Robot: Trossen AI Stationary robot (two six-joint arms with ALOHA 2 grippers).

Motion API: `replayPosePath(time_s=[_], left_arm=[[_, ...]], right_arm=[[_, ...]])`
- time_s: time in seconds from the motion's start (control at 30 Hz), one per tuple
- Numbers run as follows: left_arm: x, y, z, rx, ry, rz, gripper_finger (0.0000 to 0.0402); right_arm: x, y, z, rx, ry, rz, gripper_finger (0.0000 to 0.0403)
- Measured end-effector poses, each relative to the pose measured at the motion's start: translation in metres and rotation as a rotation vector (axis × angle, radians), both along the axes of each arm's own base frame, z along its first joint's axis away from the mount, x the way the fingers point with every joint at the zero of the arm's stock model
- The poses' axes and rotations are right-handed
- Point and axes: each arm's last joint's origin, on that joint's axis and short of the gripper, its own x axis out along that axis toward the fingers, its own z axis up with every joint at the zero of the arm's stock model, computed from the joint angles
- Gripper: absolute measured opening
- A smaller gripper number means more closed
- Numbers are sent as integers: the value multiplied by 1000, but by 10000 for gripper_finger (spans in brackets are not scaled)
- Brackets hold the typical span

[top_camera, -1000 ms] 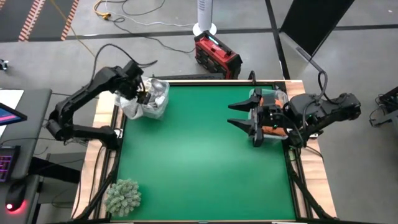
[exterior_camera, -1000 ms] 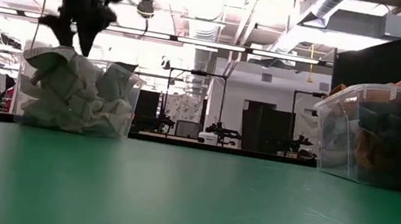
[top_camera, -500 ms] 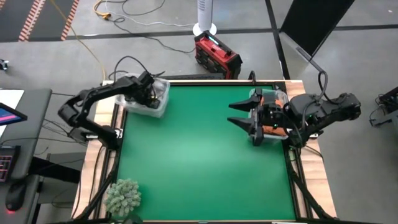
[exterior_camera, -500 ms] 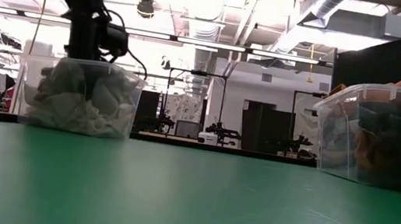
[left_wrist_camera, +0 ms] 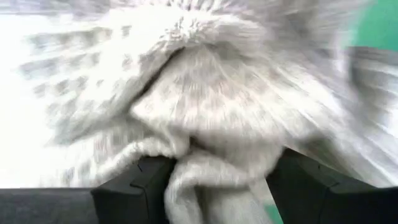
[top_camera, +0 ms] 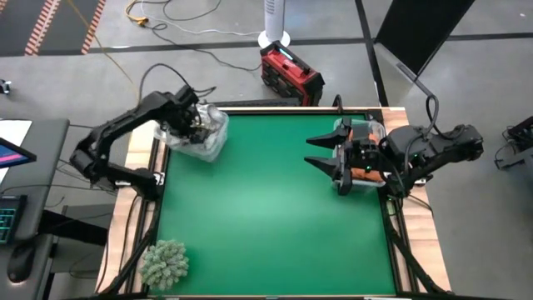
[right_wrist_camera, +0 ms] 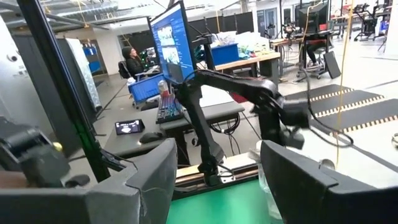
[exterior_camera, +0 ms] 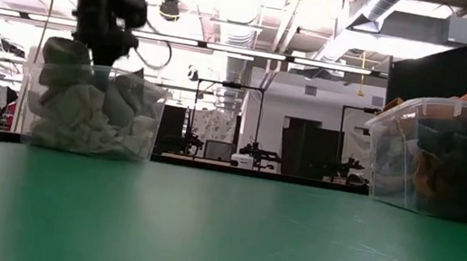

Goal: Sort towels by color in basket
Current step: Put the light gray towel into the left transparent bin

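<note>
Up at ten o'clock on the green counter [top_camera: 266,208]: a clear plastic basket [top_camera: 208,140], crammed with crumpled white and pale grey cloth towels [exterior_camera: 89,115]. Directly over it, at the end of the dark left arm [top_camera: 125,125], the left jaws, open around a pale grey fuzzy towel [left_wrist_camera: 211,112]. Seen in the left wrist view as a bunched fold lying between the two dark fingers [left_wrist_camera: 134,186], with more of the cloth filling the frame beyond. In the low view, a grey lump of cloth [exterior_camera: 61,56] standing above the basket's rim, just beside the wrist.

Across at three o'clock: a second clear plastic basket [exterior_camera: 450,156], holding rust-orange and dark grey towels [top_camera: 360,172]. Above its inner side, at the end of the dark right arm [top_camera: 425,150], the right jaws, spread wide apart and empty, pointing toward nine o'clock. Nothing between the two fingers [right_wrist_camera: 143,180] in the right wrist view.

Down at seven o'clock, well apart from both baskets: a fuzzy grey-green clump [top_camera: 164,262] lying on the counter's corner.

Beyond the twelve o'clock edge, on the floor: a red and black box [top_camera: 291,73].
</note>
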Motion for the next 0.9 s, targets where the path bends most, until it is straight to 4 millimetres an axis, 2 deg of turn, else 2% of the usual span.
replayPosePath(time_s=[0.13,0.27,0.4,0.5,0.77,0.83,0.9], left_arm=[[-7,-11,30,126,-82,26,216],[-10,-12,52,389,-129,29,216],[-7,-6,62,590,-138,49,216],[1,3,47,598,-155,36,216],[17,19,-51,402,-51,41,216],[19,20,-67,348,-26,41,216],[19,20,-75,307,-7,37,216]], right_arm=[[0,0,0,-2,3,-2,260],[0,0,0,-1,3,-2,260],[0,0,0,6,-2,-2,260],[0,-1,0,8,-2,-18,260],[0,-1,0,28,-5,-48,260],[0,-1,0,32,-6,-48,260],[0,-1,0,35,-6,-52,260]])
